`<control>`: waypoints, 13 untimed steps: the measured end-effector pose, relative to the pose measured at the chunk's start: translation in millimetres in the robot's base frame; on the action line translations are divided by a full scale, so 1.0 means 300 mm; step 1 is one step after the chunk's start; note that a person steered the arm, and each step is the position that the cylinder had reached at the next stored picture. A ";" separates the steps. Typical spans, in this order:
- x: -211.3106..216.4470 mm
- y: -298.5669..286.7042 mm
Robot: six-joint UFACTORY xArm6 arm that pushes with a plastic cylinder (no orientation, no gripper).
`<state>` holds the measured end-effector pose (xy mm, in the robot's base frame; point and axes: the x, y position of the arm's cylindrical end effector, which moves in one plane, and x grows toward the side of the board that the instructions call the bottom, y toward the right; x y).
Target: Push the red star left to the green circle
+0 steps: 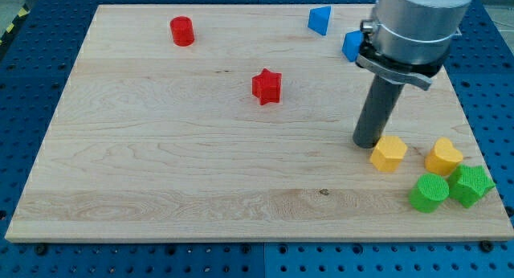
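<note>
The red star [266, 86] lies near the board's middle, a little toward the view's top. The green circle [428, 192] lies near the view's bottom right corner of the board, touching a green star [471, 185] on its right. My tip [369, 141] rests on the board right of the red star and lower, close beside the left edge of a yellow hexagon-like block [389, 153]. The tip is well apart from the red star and up-left of the green circle.
A yellow heart-like block [443, 156] sits right of the yellow hexagon. A red cylinder [182, 30] is at the view's top left. Two blue blocks [320, 20] [352, 45] are at the top right, the second partly behind the arm. The wooden board [161, 173] lies on a blue perforated table.
</note>
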<state>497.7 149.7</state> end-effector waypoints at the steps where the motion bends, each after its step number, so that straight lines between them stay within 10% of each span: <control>1: 0.020 0.050; 4: 0.012 0.014; 8: -0.482 -0.236; 13: -0.462 -0.587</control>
<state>359.2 -26.4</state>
